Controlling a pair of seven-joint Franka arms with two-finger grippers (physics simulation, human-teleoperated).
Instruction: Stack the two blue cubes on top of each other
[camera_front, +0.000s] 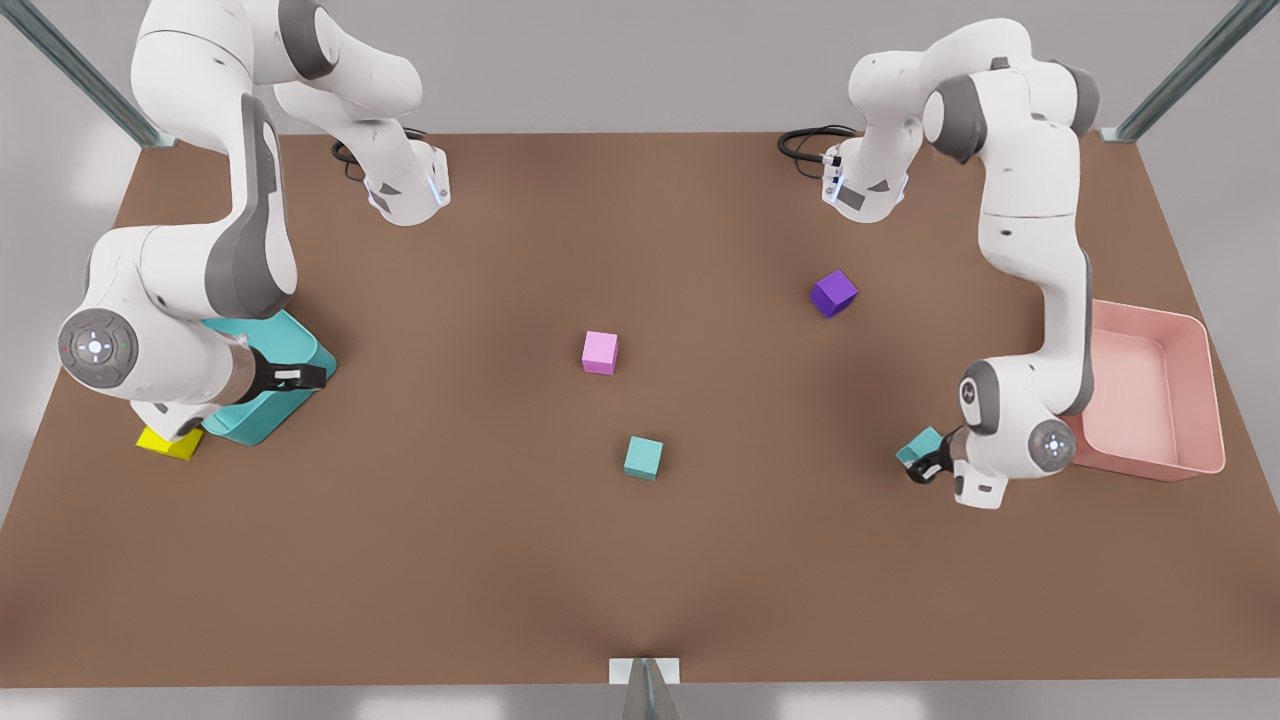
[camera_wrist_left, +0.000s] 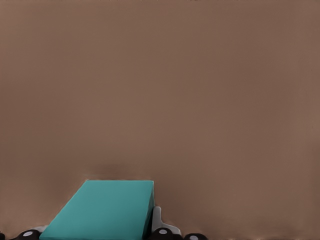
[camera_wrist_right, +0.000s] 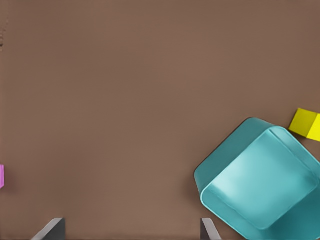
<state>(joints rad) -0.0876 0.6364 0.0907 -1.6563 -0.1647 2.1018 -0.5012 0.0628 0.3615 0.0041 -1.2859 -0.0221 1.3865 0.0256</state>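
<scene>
Left pincer (camera_front: 925, 462), front view's right, clamped on one teal cube (camera_front: 920, 445), held above the table (camera_front: 640, 560). Other teal cube (camera_front: 643, 457) rests mid-table, near pink cube (camera_front: 600, 352). Right pincer (camera_front: 300, 377) spread wide, empty, over teal bin (camera_wrist_right: 260, 180).

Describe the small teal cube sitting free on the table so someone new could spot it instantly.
Start at the brown table and find the small pink cube near its middle. The free teal cube sits alone just nearer the camera. Its twin teal cube is clamped in the left gripper beside the pink bin; this one nothing touches.
</scene>
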